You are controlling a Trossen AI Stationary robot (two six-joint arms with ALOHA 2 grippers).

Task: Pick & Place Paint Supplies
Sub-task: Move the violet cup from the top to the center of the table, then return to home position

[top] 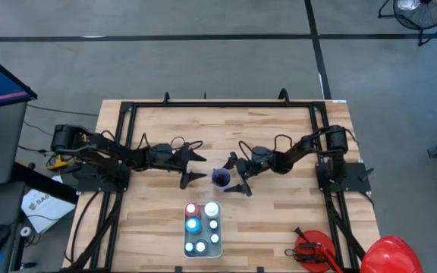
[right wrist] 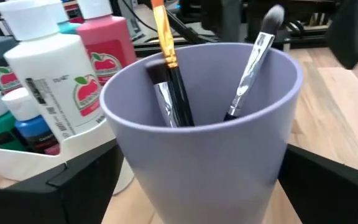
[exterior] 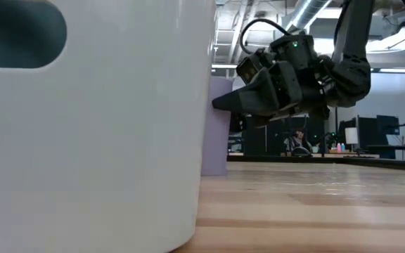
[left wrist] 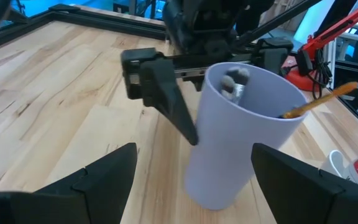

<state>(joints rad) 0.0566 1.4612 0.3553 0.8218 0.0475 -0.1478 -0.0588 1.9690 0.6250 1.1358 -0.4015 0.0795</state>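
A lavender cup (top: 221,178) stands upright near the middle of the wooden table (top: 150,227), with three brushes inside it: an orange-handled brush (right wrist: 166,62), a silver-ferruled brush with dark bristles and a silver-ferruled brush with a grey tuft (right wrist: 253,59), all leaning against the inner wall. The right gripper (top: 236,174) sits low at the cup, its fingers spread wide on either side of the cup's body; I cannot tell whether the pads actually touch it. The left gripper (top: 196,165) is just beside the cup on the other side, its jaws also released and parted, facing the cup and the right arm's fingers.

Just in front of the cup, toward the table's near edge, a white rack (top: 203,246) holds the paint bottles (top: 202,226) with their caps up: a red one, blues, a teal and a white one. From the right wrist the white bottle (right wrist: 51,78) and the red bottle (right wrist: 107,37) show close beside the cup. A red helmet-like thing (top: 393,254) lies at the table's near right corner.
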